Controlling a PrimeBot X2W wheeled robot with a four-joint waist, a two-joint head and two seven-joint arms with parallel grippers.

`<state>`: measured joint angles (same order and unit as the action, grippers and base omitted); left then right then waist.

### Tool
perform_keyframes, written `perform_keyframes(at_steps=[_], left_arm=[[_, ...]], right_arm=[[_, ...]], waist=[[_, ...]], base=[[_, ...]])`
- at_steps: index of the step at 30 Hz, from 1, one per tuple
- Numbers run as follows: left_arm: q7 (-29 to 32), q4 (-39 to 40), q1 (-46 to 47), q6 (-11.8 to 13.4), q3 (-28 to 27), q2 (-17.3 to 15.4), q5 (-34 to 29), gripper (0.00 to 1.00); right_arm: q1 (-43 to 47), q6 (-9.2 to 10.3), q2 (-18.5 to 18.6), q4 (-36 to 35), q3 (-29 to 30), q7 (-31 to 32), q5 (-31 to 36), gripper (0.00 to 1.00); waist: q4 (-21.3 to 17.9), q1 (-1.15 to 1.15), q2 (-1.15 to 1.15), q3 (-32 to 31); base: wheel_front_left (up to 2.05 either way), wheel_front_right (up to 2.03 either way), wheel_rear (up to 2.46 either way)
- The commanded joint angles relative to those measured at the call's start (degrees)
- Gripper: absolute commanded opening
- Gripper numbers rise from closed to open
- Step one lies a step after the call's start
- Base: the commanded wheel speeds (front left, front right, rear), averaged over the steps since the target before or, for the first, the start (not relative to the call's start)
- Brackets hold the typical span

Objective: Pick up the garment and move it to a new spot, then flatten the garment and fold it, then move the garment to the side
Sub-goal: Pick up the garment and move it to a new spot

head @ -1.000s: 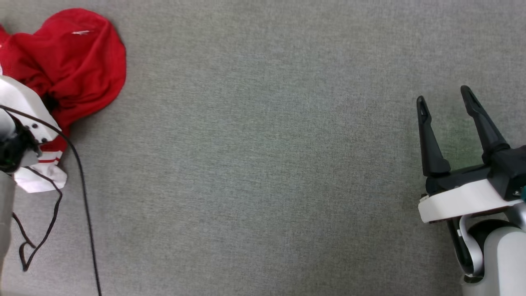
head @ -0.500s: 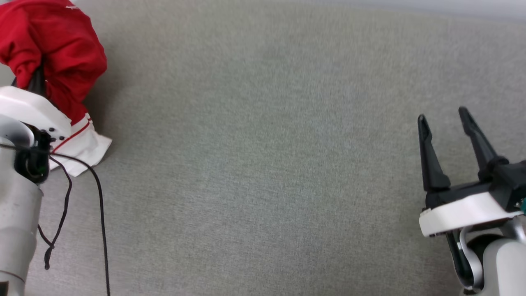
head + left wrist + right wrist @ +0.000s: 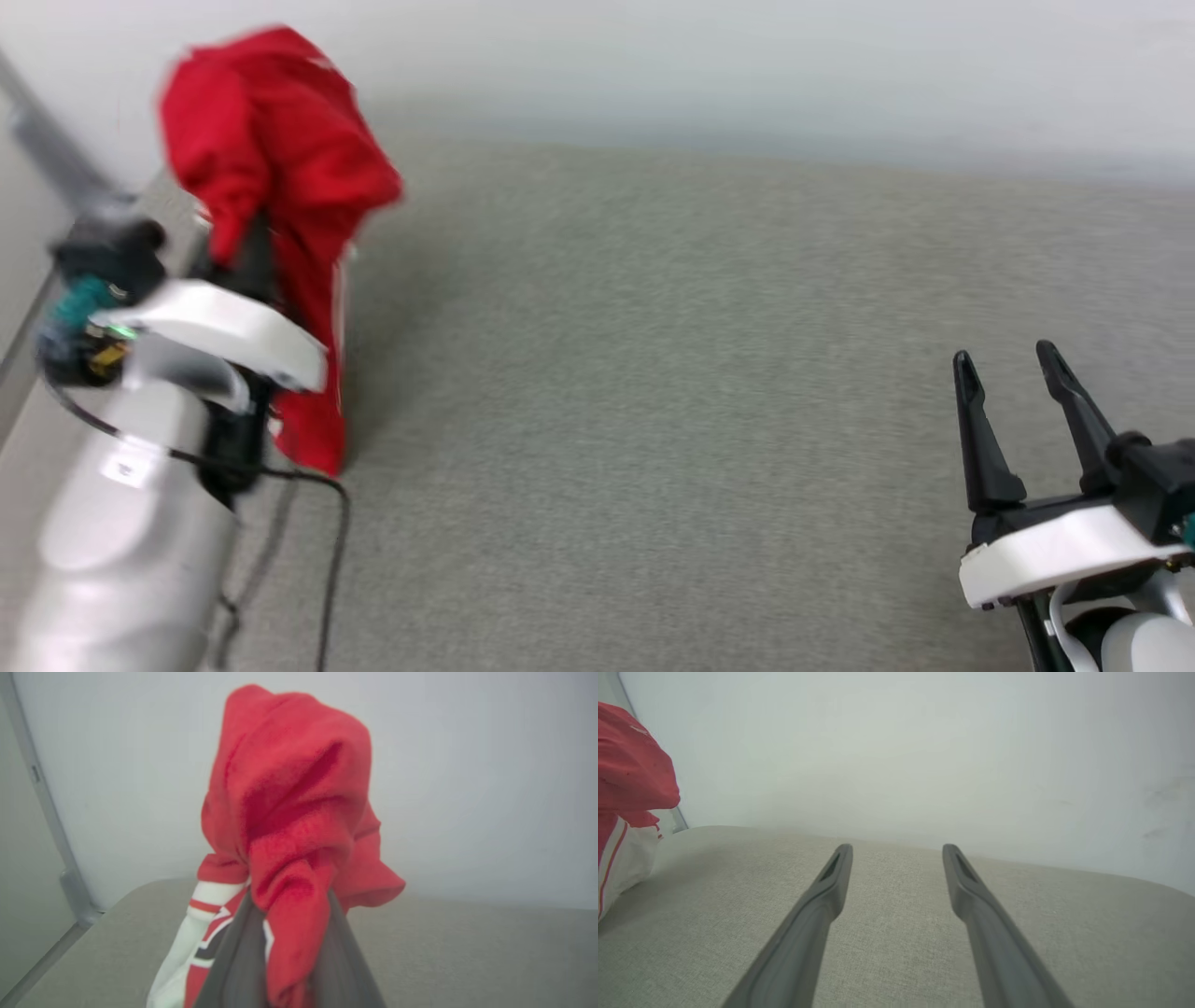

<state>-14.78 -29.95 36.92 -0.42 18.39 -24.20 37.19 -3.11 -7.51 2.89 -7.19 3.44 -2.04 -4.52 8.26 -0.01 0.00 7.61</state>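
Left gripper (image 3: 254, 266) was clamped on the bunched garment (image 3: 280, 149), which hung at 10 o'clock over grey fabric surface (image 3: 653, 420). Right gripper (image 3: 1008, 359): fingers apart, empty, 4 o'clock.

Nothing here reads as words. The bunched-up garment (image 3: 289, 812) shows a scrap of black print (image 3: 204, 953) edged in white, too crumpled to make out.

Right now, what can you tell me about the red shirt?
The shirt is soft red cloth, bunched and drooping, blurred in the head view. A white sleeve with red stripes hangs below. The left end effector is shut on it, holding it up above the left side of the grey surface.
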Motion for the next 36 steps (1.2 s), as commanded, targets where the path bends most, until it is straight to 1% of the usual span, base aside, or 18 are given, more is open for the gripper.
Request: perform_keyframes(at_steps=[1, 5, 8, 12, 15, 16, 17, 18, 19, 20, 21, 25, 28, 32, 36], left_arm=[[0.4, 2.0, -2.1, 0.5, 0.8, 1.0, 0.0, 0.0], [2.6, 8.2, -6.1, 0.9, 4.2, 3.9, -0.3, 0.0], [5.1, 11.4, -8.6, 0.0, 8.3, 6.9, -0.3, 0.0], [8.9, 12.1, -11.3, -2.1, 14.2, 10.5, -0.4, 0.0], [11.0, 11.0, -13.1, -3.4, 18.6, 12.5, -1.0, 0.0], [11.7, 10.3, -14.1, -4.3, 21.1, 13.6, -1.2, 0.0], [12.1, 9.7, -14.4, -4.7, 22.1, 13.9, -1.3, 0.0], [12.6, 9.0, -14.9, -4.9, 23.3, 14.1, -1.5, 0.2], [12.9, 8.7, -15.3, -5.2, 24.0, 14.4, -1.5, 0.49], [12.7, 8.5, -15.4, -5.4, 24.9, 14.6, -1.7, 0.89], [12.7, 8.3, -15.5, -5.7, 25.6, 14.6, -2.0, 1.0], [10.0, 8.9, -15.6, -5.0, 25.1, 14.4, -2.3, 1.0], [7.1, 10.6, -15.5, -3.5, 23.9, 13.8, -3.2, 1.0], [3.9, 13.3, -16.4, -0.7, 21.8, 12.4, -4.4, 1.0], [1.9, 15.9, -17.8, 2.9, 19.0, 10.6, -5.1, 1.0]], right_arm=[[1.1, 0.04, 0.0, 0.1, -0.1, 0.0, -0.1, 1.0], [2.1, 0.04, 0.0, -0.2, 0.5, 0.2, -0.9, 1.0], [2.6, 0.04, 0.0, -0.7, 0.7, 0.4, -1.3, 1.0], [2.7, 0.04, 0.0, -1.1, 0.9, 0.6, -1.9, 1.0], [2.3, 0.04, 0.0, -1.3, 0.6, 0.5, -1.9, 1.0], [2.0, 0.04, 0.0, -1.3, 0.7, 0.3, -1.9, 1.0], [1.8, 0.04, 0.0, -1.4, 0.7, 0.2, -2.2, 1.0], [1.7, 0.04, 0.0, -1.3, 0.7, 0.1, -1.8, 1.0], [1.5, 0.04, 0.0, -1.3, 0.7, 0.1, -2.1, 1.0], [1.4, 0.04, 0.0, -1.1, 0.8, -0.1, -2.4, 1.0], [1.3, 0.04, 0.0, -1.1, 0.9, -0.1, -1.9, 1.0], [1.7, 0.04, 0.0, -0.6, 1.5, -0.7, -2.6, 1.0], [2.7, 0.04, 0.0, 0.0, 1.9, -0.6, -2.7, 1.0], [3.9, 0.04, 0.0, 0.6, 1.8, 0.1, -2.7, 1.0], [5.0, 0.04, 0.0, 0.4, 1.8, 1.1, -2.3, 1.0]], waist=[[-2.9, 0.01, 0.0, -2.1], [-5.8, 0.01, 0.0, -2.7], [-7.8, 0.01, 0.0, -2.4], [-10.1, 0.01, 0.0, -0.8], [-11.6, 0.01, 0.0, 0.7], [-12.2, 0.01, 0.0, 1.6], [-12.5, 0.01, 0.0, 2.0], [-12.6, 0.01, 0.0, 2.3], [-12.8, 0.01, 0.0, 2.7], [-12.8, 0.01, 0.0, 2.8], [-12.8, 0.01, 0.0, 2.9], [-12.3, 0.01, 0.0, 1.9], [-11.3, 0.01, 0.0, 0.1], [-10.0, 0.01, 0.0, -2.5], [-8.8, 0.01, 0.0, -4.8]], base=[[0.0, 0.0, 0.0], [0.0, 0.0, 0.0], [0.0, 0.0, 0.0], [0.0, 0.0, 0.0], [0.0, 0.0, 0.0], [0.0, 0.0, 0.0], [0.0, 0.0, 0.0], [0.0, 0.0, 0.0], [0.0, 0.0, 0.0], [0.0, 0.0, 0.0], [0.0, 0.0, 0.0], [0.0, 0.0, 0.0], [0.0, 0.0, 0.0], [0.0, 0.0, 0.0], [0.0, 0.0, 0.0]])
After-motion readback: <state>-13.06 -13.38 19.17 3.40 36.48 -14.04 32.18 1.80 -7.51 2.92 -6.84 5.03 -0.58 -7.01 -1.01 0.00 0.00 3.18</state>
